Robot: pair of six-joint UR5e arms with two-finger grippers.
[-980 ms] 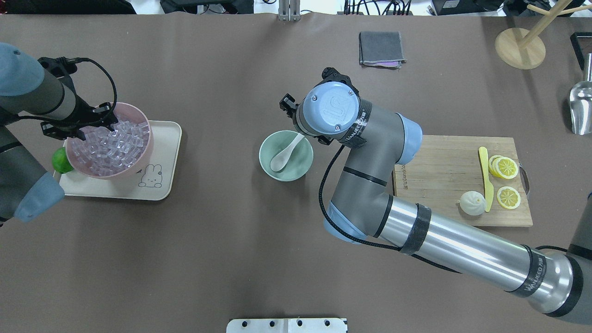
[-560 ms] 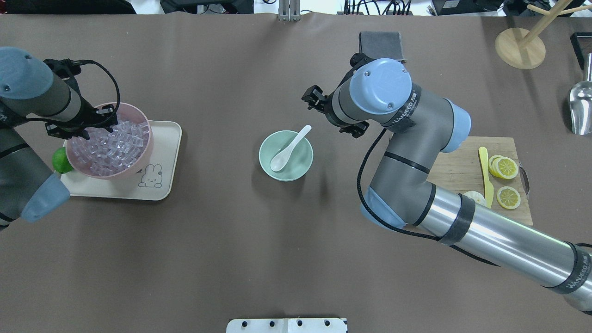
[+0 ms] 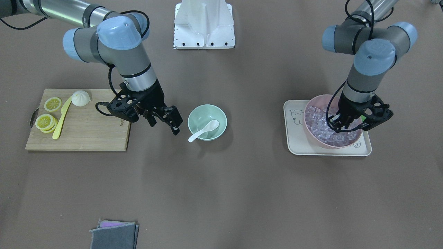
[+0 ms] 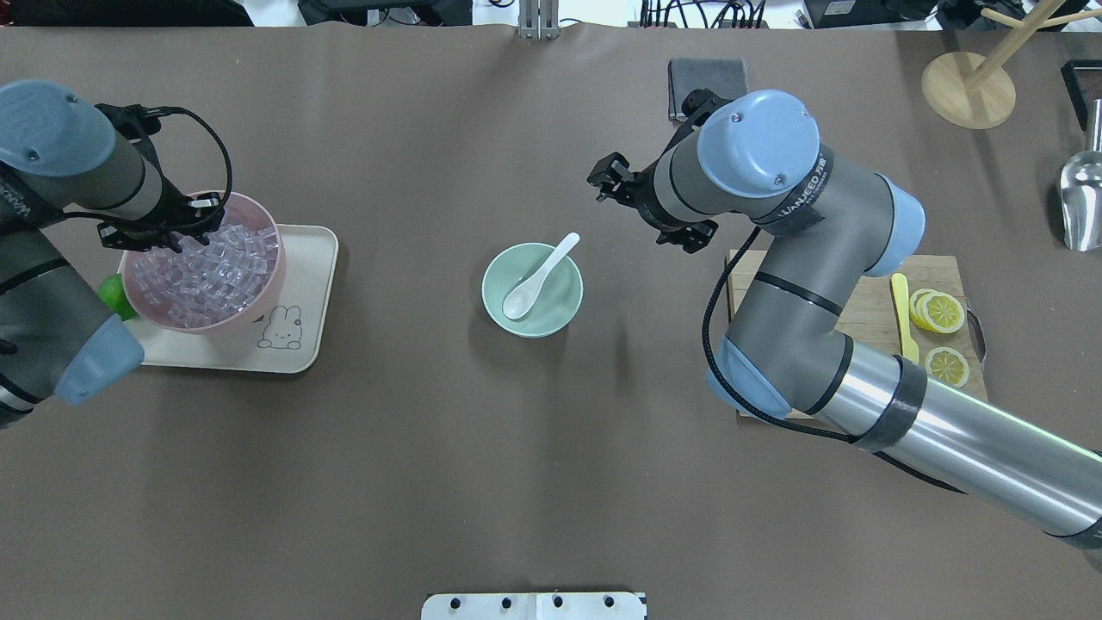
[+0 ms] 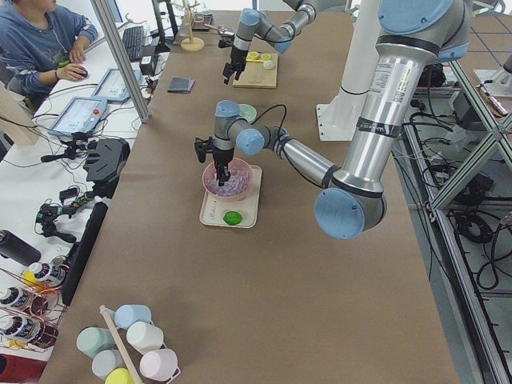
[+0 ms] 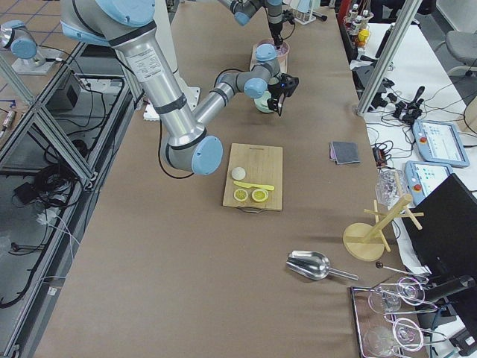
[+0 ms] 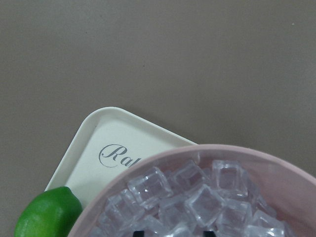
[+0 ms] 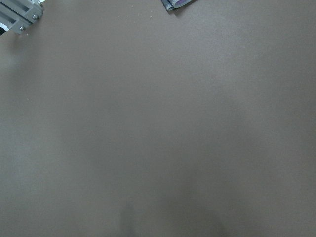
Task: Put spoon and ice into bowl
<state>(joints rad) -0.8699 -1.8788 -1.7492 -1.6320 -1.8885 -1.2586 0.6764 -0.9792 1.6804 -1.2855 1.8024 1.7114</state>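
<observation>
The white spoon (image 4: 538,277) lies in the mint-green bowl (image 4: 495,303) at the table's middle, scoop down inside and handle over the far rim; both also show in the front view, spoon (image 3: 202,132) and bowl (image 3: 193,116). My right gripper (image 4: 604,182) is open and empty, hanging right of and beyond the bowl, apart from it (image 3: 175,124). My left gripper (image 4: 175,242) is partly closed, its tips down among the clear ice cubes (image 4: 211,275) heaped in a pink bowl (image 4: 277,258). The left wrist view shows the ice (image 7: 197,202) close up.
The pink bowl stands on a cream tray (image 4: 301,336) with a lime (image 4: 112,294) beside it. A cutting board (image 3: 86,138) holds a yellow knife (image 3: 61,119), lemon slices (image 4: 940,312) and a bun (image 3: 81,98). A grey cloth (image 4: 708,77), wooden stand (image 4: 966,90) and metal scoop (image 4: 1080,202) lie far right.
My right gripper has pulled back from the bowl to the right and farther away. My left gripper has shifted slightly over the ice.
</observation>
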